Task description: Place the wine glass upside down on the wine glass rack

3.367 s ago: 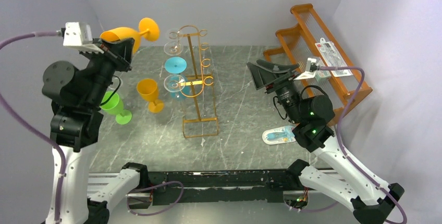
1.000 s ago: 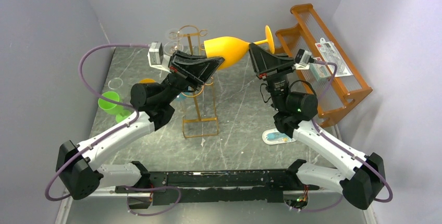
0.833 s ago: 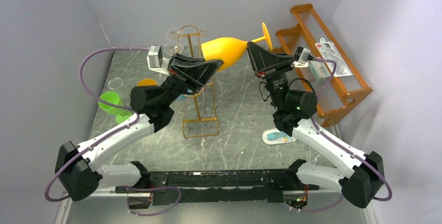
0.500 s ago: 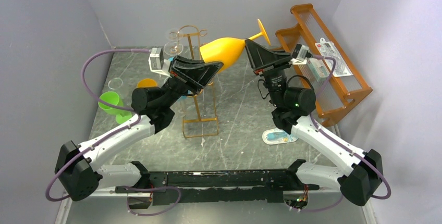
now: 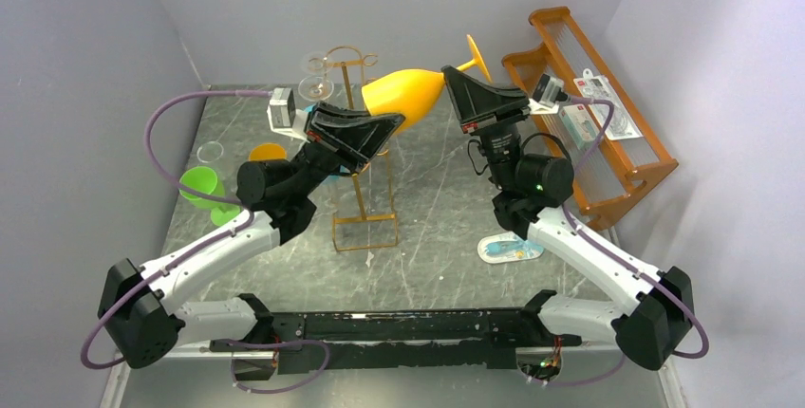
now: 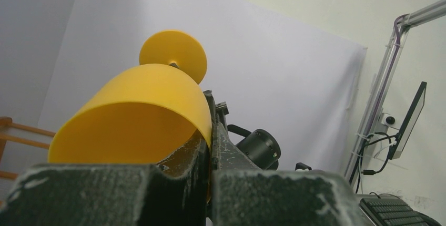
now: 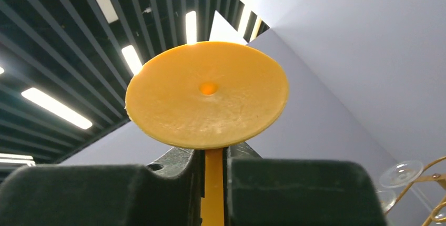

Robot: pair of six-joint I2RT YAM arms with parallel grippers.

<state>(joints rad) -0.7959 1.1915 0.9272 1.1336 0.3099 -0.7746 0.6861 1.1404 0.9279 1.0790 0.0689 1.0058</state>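
Orange wine glass is held aloft at upper centre of the top view, its bowl rim pinched by the left gripper and its stem clamped by the right gripper, just above the wine glass rack. For a clean handover, the stem grip should be confirmed firm before the rim is freed, so that the glass can be hung foot-up.

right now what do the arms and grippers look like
Both arms have white lower links and black motor joints. The left gripper and right gripper are black and wedge-shaped, with two flat fingers. A purple cable loops along each arm, and a pale grey camera box sits at each wrist.
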